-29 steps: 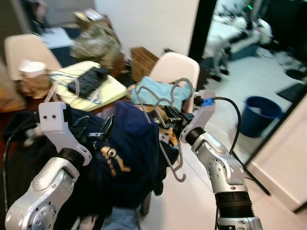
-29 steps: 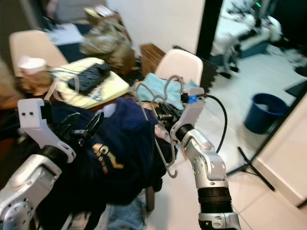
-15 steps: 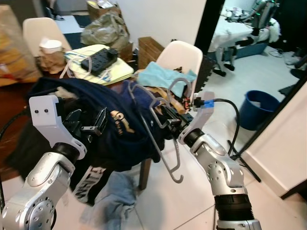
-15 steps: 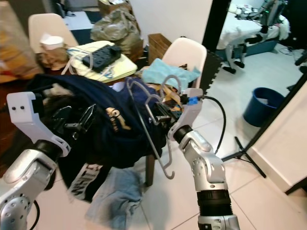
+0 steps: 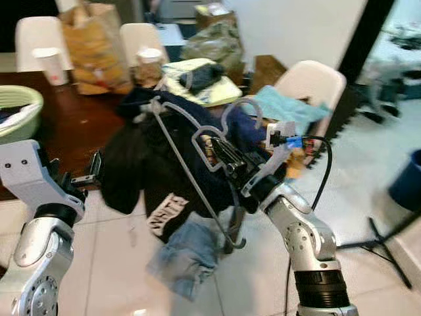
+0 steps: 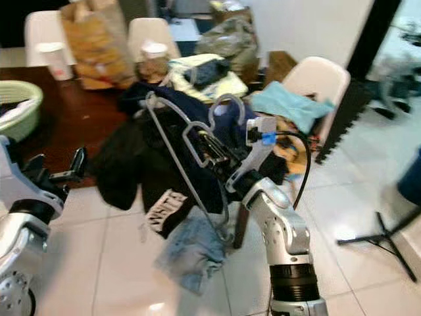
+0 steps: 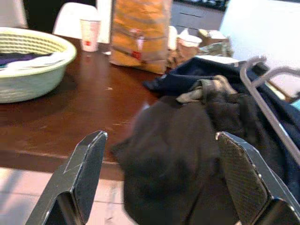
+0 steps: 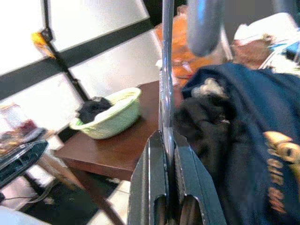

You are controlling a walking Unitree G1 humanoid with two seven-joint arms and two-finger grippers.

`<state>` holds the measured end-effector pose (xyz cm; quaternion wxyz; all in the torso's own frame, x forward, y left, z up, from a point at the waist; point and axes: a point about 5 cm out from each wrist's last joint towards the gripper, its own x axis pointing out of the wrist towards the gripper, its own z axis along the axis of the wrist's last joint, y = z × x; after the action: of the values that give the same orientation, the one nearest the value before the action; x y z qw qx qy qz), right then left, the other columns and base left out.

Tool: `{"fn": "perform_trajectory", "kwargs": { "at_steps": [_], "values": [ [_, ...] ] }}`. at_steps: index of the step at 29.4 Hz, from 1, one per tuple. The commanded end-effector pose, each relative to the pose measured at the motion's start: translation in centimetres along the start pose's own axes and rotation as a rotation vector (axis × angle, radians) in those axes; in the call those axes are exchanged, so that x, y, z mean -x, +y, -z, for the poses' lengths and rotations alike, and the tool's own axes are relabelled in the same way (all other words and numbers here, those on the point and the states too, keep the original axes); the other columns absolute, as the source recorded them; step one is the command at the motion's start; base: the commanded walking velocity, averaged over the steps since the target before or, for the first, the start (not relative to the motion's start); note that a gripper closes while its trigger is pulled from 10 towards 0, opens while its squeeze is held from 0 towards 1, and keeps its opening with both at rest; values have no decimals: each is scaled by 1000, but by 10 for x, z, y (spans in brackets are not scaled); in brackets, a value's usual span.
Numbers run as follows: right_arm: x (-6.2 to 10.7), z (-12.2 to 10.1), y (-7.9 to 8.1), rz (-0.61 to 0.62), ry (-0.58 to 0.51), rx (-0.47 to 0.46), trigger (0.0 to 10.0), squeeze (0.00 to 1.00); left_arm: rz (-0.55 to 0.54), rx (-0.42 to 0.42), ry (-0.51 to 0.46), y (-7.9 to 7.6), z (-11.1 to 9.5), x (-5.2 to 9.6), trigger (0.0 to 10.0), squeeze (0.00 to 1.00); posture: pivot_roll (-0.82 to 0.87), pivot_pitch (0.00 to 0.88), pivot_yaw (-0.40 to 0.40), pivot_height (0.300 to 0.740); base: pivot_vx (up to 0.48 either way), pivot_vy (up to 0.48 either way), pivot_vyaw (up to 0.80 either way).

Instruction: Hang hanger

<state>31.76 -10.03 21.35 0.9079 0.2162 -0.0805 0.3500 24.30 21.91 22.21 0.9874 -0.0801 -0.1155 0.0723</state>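
At the far left a pale green basket (image 5: pixel 16 112) with dark cloth in it sits on the brown tabletop (image 5: pixel 72 125). The left tool (image 7: pixel 159 180) hovers low by the tabletop's near edge, its fingers (image 7: pixel 86 164) spread wide with nothing between them, facing a heap of dark clothes. Behind it stand a paper cup (image 5: pixel 49 66) and an orange-brown paper bag (image 5: pixel 95 49). The dark clothes (image 5: pixel 158 158) lie over the tabletop's end and hang down towards a blue garment (image 5: pixel 187 253) on the tiled floor (image 5: pixel 112 263). Right of centre, the right tool (image 5: pixel 220 155) is pressed together on the grey wire hanger (image 5: pixel 191 174), held up in the air in front of the clothes, its hook curving above the tool. Further right a white chair (image 5: pixel 312 82) carries a light blue cloth (image 5: pixel 289 108).
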Motion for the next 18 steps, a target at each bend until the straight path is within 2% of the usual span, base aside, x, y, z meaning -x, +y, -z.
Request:
{"fn": "perform_trajectory", "kwargs": {
  "at_steps": [1, 5, 10, 12, 18],
  "values": [
    [-1, -9, 6, -43, -37, -9, 10000, 0, 9, -16, -3, -1, -1, -1, 10000, 0, -10, 78, -59, 740, 0, 0, 788],
    [0, -8, 18, -136, -23, -14, 10000, 0, 19, -18, -16, -4, -2, -2, 10000, 0, -10, 74, -59, 740, 0, 0, 788],
    [-1, -2, 16, -107, 1, 8, 10000, 0, 10, -48, -38, 1, -5, -3, 10000, 0, -9, 69, -58, 740, 0, 0, 788],
    [-2, -1, 10, -60, 0, 23, 10000, 0, -13, -72, -67, 11, -12, -4, 10000, 0, -4, 67, -58, 740, 0, 0, 203],
    [-3, -2, 7, -31, -16, 23, 10000, 0, -31, -90, -88, 17, -17, -4, 10000, 0, -2, 68, -57, 740, 41, 0, 0]
  ]
}}
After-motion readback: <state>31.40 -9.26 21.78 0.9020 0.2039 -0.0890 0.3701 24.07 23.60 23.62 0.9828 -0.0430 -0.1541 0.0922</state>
